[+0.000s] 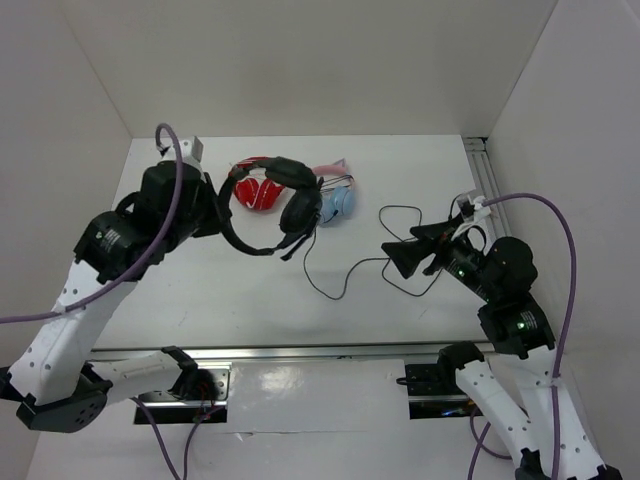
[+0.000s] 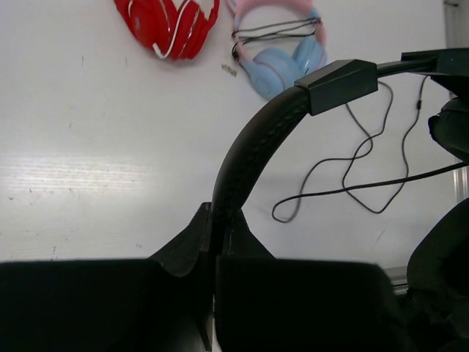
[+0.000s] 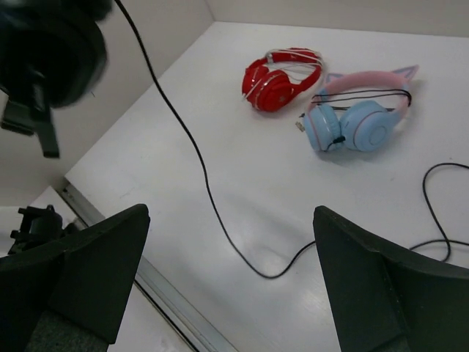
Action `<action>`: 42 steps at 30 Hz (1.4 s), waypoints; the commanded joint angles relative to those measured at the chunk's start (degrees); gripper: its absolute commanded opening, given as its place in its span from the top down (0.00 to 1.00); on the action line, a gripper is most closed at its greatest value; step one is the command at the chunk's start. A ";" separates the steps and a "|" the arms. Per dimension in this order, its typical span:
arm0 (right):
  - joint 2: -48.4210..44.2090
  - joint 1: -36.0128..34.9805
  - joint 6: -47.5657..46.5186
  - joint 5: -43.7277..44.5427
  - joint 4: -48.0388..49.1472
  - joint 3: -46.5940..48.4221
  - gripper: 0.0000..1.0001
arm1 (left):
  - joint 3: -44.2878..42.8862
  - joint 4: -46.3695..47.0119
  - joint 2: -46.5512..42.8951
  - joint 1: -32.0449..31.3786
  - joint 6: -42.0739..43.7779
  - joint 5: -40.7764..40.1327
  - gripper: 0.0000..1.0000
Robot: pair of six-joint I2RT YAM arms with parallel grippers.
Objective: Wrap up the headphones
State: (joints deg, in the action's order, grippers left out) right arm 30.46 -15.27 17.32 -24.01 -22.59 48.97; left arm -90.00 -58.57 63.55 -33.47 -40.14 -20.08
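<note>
The black headphones (image 1: pixel 295 205) hang lifted above the table, earcups out to the right. My left gripper (image 1: pixel 222 215) is shut on their padded headband (image 2: pixel 253 147), which rises from between the closed jaws of the left gripper (image 2: pixel 218 213). Their thin black cable (image 1: pixel 330 285) drops to the table and loops away to the right (image 2: pixel 352 169). My right gripper (image 1: pixel 405 258) hovers high over the cable loops, open and holding nothing. In its wrist view the cable (image 3: pixel 205 183) runs between the wide-apart fingers of the right gripper (image 3: pixel 231 220), and one black earcup (image 3: pixel 47 51) hangs at top left.
Red-and-white headphones (image 1: pixel 258 190) and light-blue headphones with pink ears (image 1: pixel 338 200) lie at the back of the table, behind the lifted headset. An aluminium rail (image 1: pixel 300 352) runs along the near edge, another (image 1: pixel 485 170) along the right. White walls enclose three sides.
</note>
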 commanded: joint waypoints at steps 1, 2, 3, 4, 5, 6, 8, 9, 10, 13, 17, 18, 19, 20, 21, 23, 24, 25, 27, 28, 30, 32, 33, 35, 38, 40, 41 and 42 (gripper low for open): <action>2.41 -0.29 3.23 -7.26 15.44 -3.96 0.00 | -7.55 -1.99 0.69 -0.19 1.82 -1.02 1.00; 3.11 -0.29 4.03 -8.50 17.30 -4.75 0.00 | -10.17 -2.77 1.31 -0.19 2.34 -0.50 1.00; 4.33 -0.29 4.91 -9.73 19.40 -6.68 0.00 | -11.24 -3.30 1.31 -0.19 2.35 0.38 1.00; 4.35 -0.29 6.65 -12.52 24.73 -7.91 0.00 | -11.95 -3.31 1.31 -0.19 2.35 0.91 1.00; 5.04 -0.29 7.54 -14.21 28.01 -9.32 0.00 | -13.18 -3.31 1.84 -0.19 2.35 1.44 1.00; 5.05 -0.29 8.33 -15.96 31.69 -12.46 0.01 | -13.19 -3.31 1.84 -0.19 2.35 2.66 1.00; 6.45 -1.07 11.32 -21.24 44.60 -16.17 0.02 | -14.50 -3.31 1.84 -0.19 2.35 3.72 1.00; 6.46 -1.69 12.29 -22.30 49.09 -19.75 0.02 | -14.51 -3.31 1.84 -0.19 2.35 3.73 1.00; 8.02 -2.57 12.82 -22.31 55.22 -21.01 0.04 | -15.03 -3.31 1.84 -0.19 2.35 5.29 1.00; 13.54 -7.31 7.76 -18.20 56.08 -21.38 0.06 | -15.65 -2.69 1.84 -0.19 2.35 7.24 1.00; 23.14 -14.34 1.16 -11.88 56.68 -18.48 0.08 | -17.05 -2.69 1.84 -0.19 1.82 8.39 1.00; 24.90 -16.44 0.18 -10.63 56.69 -17.78 0.10 | -17.66 -2.69 1.84 -0.19 1.82 8.91 1.00; 28.31 -17.33 -0.53 -9.58 57.56 -16.73 0.10 | -17.67 -2.69 1.84 -0.19 1.82 8.91 1.00; 29.73 -18.04 -1.75 -7.22 58.35 -16.71 0.11 | -18.19 -2.69 1.84 -0.19 1.30 8.91 1.00; 30.97 -19.26 -1.76 -5.97 59.06 -15.93 0.13 | -18.20 -2.69 1.84 -0.19 1.29 8.91 1.00; 34.03 -19.80 -2.38 -2.90 61.07 -15.92 0.13 | -18.72 -2.69 1.32 -0.19 1.29 8.91 1.00; 34.92 -19.80 -2.38 -2.88 63.78 -16.45 0.18 | -19.25 -2.69 1.31 -0.19 1.29 8.91 1.00; 35.89 -19.80 -2.38 -2.88 65.20 -16.45 0.35 | -19.25 -2.69 1.31 -0.19 1.29 8.91 1.00; 39.32 -20.32 -0.37 -4.46 69.58 -16.97 0.63 | -19.78 -3.22 1.31 -0.19 0.77 8.91 1.00; 40.37 -20.33 0.16 -5.08 70.92 -16.98 0.74 | -20.30 -3.22 1.31 -0.19 0.77 8.91 1.00; 42.92 -21.73 0.69 -4.56 73.72 -17.51 0.93 | -20.31 -3.22 0.79 -0.19 0.16 7.25 1.00; 44.33 -23.22 0.70 -3.77 75.32 -18.64 0.95 | -20.31 -3.22 0.79 -0.19 -0.64 5.24 1.00; 44.34 -23.93 0.70 -1.68 75.93 -19.43 1.00 | -20.31 -3.22 0.79 -0.19 -1.95 4.70 1.00; 44.34 -26.38 0.70 1.32 75.94 -19.44 1.00 | -18.30 -2.70 0.26 -0.19 -3.18 3.47 1.00; 42.50 -32.51 0.17 12.46 69.90 -17.61 1.00 | -12.60 -0.59 -1.93 -0.19 -7.66 -2.14 1.00; 41.44 -36.57 -0.35 23.93 62.63 -15.41 1.00 | -9.69 0.82 -2.55 -0.19 -11.69 -6.98 1.00; 41.44 -40.33 -0.36 28.01 60.32 -14.18 1.00 | -7.06 0.82 -2.55 -0.19 -13.37 -8.30 1.00; 41.44 -41.93 -0.36 31.71 58.29 -11.82 1.00 | -5.90 1.43 -2.55 -0.19 -14.86 -10.14 1.00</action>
State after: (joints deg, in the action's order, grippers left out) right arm 73.60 -52.29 17.96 -8.58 41.04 31.48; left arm -98.83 -63.46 61.43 -33.56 -46.83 -22.83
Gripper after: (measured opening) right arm 0.076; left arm 0.092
